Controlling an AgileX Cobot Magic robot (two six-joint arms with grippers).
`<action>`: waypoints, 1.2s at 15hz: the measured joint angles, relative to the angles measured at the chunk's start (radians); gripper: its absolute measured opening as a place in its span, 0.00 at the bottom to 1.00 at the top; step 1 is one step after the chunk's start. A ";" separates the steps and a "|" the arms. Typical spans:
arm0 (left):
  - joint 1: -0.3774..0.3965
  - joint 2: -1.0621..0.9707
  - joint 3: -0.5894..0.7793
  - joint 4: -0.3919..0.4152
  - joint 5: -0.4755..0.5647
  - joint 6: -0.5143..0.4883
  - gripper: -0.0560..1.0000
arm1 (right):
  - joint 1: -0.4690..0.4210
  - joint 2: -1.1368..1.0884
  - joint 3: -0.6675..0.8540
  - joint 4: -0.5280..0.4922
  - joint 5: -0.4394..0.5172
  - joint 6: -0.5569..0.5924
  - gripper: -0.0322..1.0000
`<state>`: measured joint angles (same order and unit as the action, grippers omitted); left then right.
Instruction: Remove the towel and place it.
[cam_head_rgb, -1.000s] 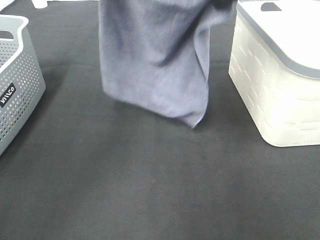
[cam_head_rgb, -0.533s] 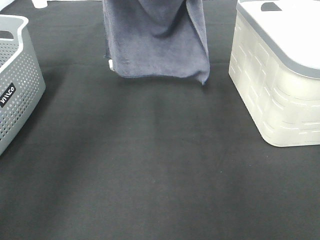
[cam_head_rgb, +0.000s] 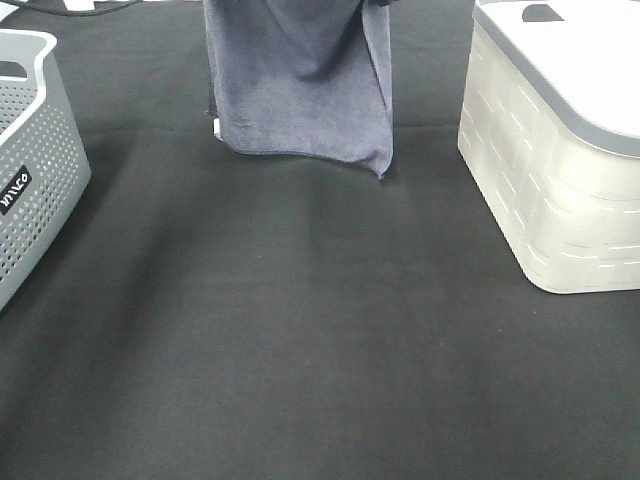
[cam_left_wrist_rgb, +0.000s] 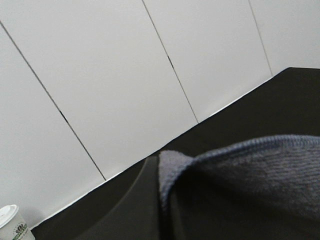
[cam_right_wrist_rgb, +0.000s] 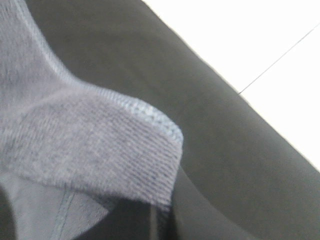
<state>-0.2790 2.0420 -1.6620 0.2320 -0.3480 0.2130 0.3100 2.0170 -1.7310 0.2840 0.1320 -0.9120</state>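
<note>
Held no higher than a second ago, the towel (cam_head_rgb: 300, 85) now has its low corner well clear of the black cloth (cam_head_rgb: 300, 350), and that corner has drifted slightly toward the left claw's side. It hangs straight down beneath both claws, which sit above the top edge of the high view.

Neither the left claw nor the right claw shows its fingers. The right wrist view shows a bunched, stitched corner of the towel (cam_left_wrist_rgb: 250, 185) (cam_right_wrist_rgb: 85, 145) pressed up close. Both claws are fully closed and grip the towel's upper edge, one corner each.

A white tag (cam_head_rgb: 217, 127) sits at the towel's lower corner under the left claw. Below and out to the left claw's side stands a grey basket (cam_head_rgb: 35, 150). Its black label (cam_head_rgb: 15, 190) carries white lettering turned sideways, which I cannot read with certainty. Below the right claw's side is a white bin (cam_head_rgb: 560, 200) with a grey-rimmed lid (cam_head_rgb: 570, 60). A paper cup (cam_left_wrist_rgb: 12, 222) bears green print too small to read.
</note>
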 joint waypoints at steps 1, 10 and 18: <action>0.014 0.022 -0.036 -0.010 -0.012 0.000 0.05 | 0.000 0.013 -0.003 0.000 -0.042 0.000 0.04; -0.002 0.099 -0.117 -0.014 0.318 0.030 0.05 | 0.000 0.111 -0.095 0.006 0.152 0.019 0.04; -0.049 0.074 -0.117 -0.066 1.317 0.031 0.05 | 0.000 0.135 -0.095 0.022 0.823 0.052 0.04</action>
<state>-0.3280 2.1160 -1.7790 0.1660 0.9690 0.2440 0.3100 2.1520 -1.8260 0.3060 0.9550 -0.8600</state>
